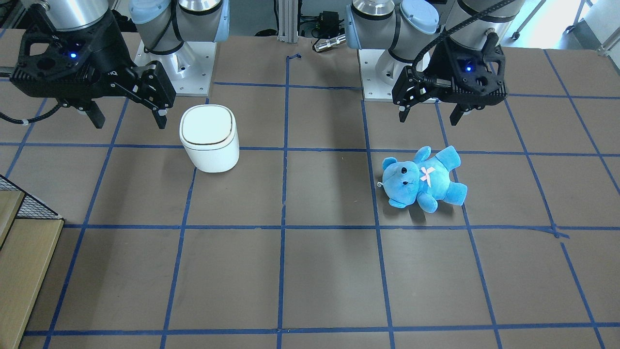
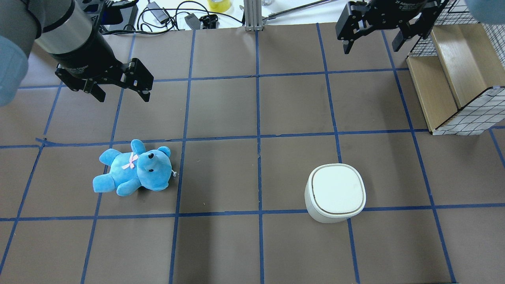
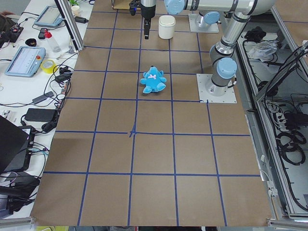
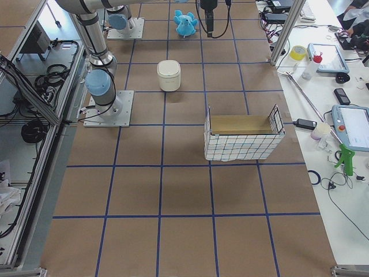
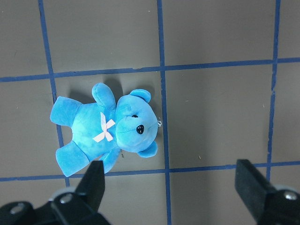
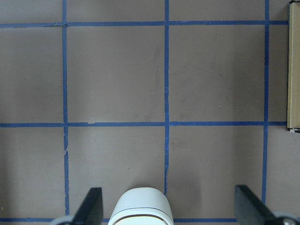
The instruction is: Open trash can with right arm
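Observation:
The white trash can (image 1: 209, 140) stands upright on the brown table with its flat lid shut; it also shows in the overhead view (image 2: 335, 193) and at the bottom edge of the right wrist view (image 6: 140, 206). My right gripper (image 1: 130, 118) is open and empty, held above the table beside and beyond the can, apart from it. In the overhead view it (image 2: 373, 45) is at the far right. My left gripper (image 2: 123, 94) is open and empty, above the table beyond a blue teddy bear (image 2: 134, 167).
The blue teddy (image 5: 108, 131) lies on its back on the robot's left half of the table. A wire-mesh basket with a wooden box inside (image 2: 453, 75) stands at the table's right end, near my right gripper. Blue tape lines grid the table.

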